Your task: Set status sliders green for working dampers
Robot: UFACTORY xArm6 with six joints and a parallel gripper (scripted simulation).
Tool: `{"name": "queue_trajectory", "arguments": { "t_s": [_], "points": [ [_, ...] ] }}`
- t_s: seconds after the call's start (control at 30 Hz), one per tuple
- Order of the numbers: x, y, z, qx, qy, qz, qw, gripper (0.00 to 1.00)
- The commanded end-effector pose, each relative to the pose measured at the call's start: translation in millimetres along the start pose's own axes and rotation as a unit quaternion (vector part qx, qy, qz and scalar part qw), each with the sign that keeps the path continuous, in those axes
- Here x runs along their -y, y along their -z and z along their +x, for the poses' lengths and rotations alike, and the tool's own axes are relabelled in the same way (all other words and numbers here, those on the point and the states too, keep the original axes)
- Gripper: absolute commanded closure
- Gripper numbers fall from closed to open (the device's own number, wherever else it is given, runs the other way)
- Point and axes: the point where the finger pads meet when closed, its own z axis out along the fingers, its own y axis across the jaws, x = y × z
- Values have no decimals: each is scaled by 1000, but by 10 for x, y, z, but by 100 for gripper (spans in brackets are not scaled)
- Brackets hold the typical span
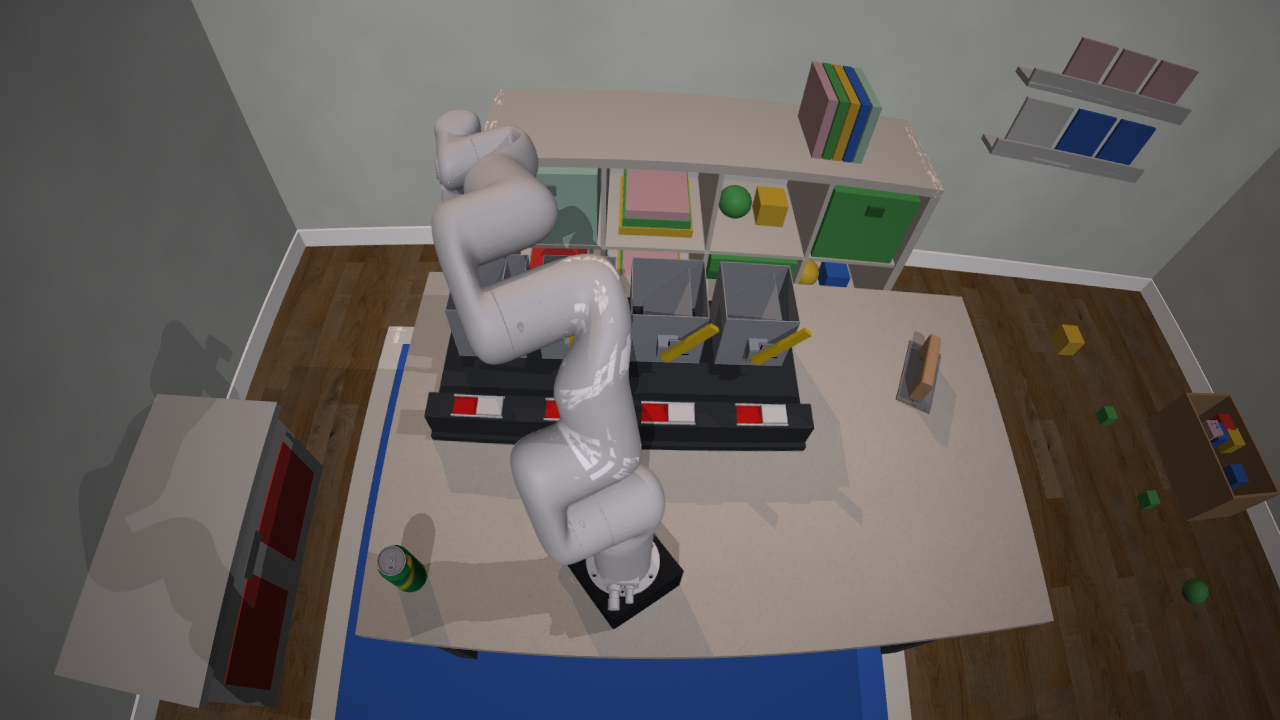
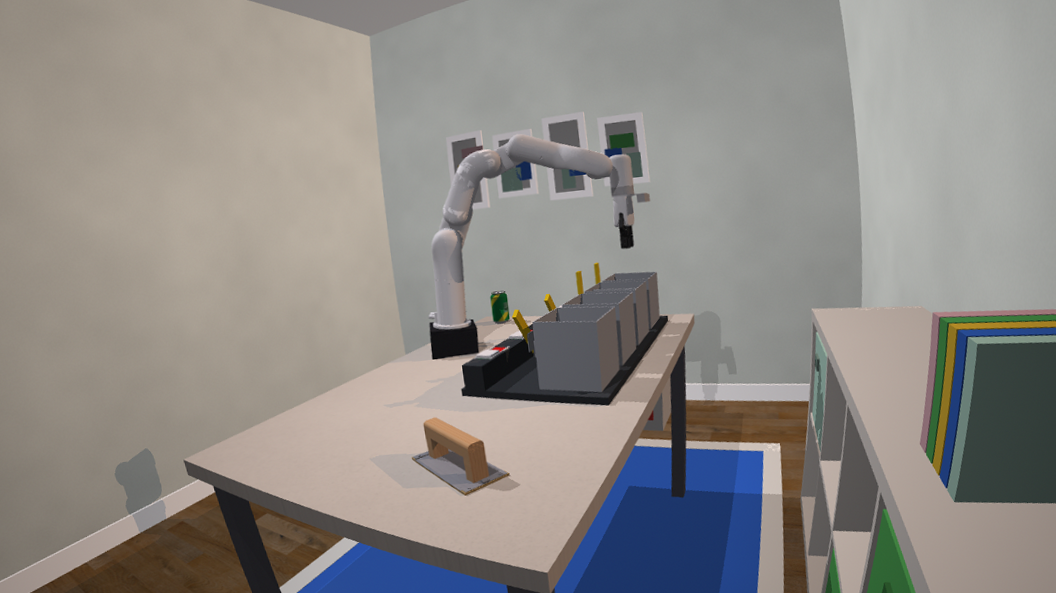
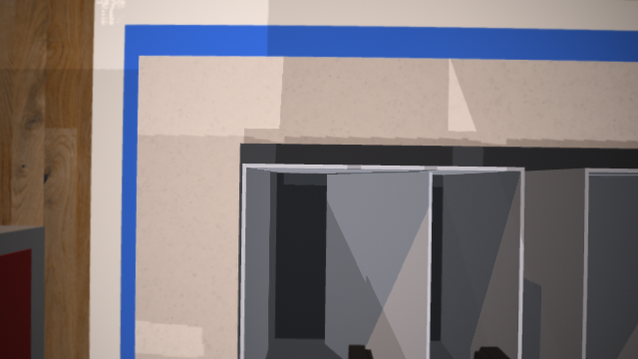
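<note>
Grey dampers (image 2: 599,322) lined up on table (image 2: 334,444); gripper (image 2: 626,237) hovering high above end one, jaws part-open, empty; sliders (image 1: 666,412) red.

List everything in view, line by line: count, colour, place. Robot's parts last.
Duct dampers: four, grey, in a row on the black base.
Levers: four, yellow, at the dampers' fronts.
Status sliders: four, all showing red beside white covers, front rail.
Black base: one, mid-table.
Soda can: one, green, near left table edge.
Trowel: one, wooden handle on a grey plate, right side of the table.
Shelf unit: one, beige, behind the table.
Books: one multicoloured stack, on top of the shelf unit.
Rug: one, blue, under the table.
Arm: one, white.
Gripper: one, black fingers part open, empty, high above the dampers.
</note>
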Motion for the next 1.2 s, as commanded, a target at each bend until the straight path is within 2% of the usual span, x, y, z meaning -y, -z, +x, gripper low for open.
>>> {"name": "queue_trajectory", "arguments": {
  "t_s": [0.0,0.03,1.17],
  "points": [
    [5,25,9,-2,0,1,1000,61],
    [5,25,9,-2,0,1,1000,100],
    [5,25,9,-2,0,1,1000,100]
  ]
}}
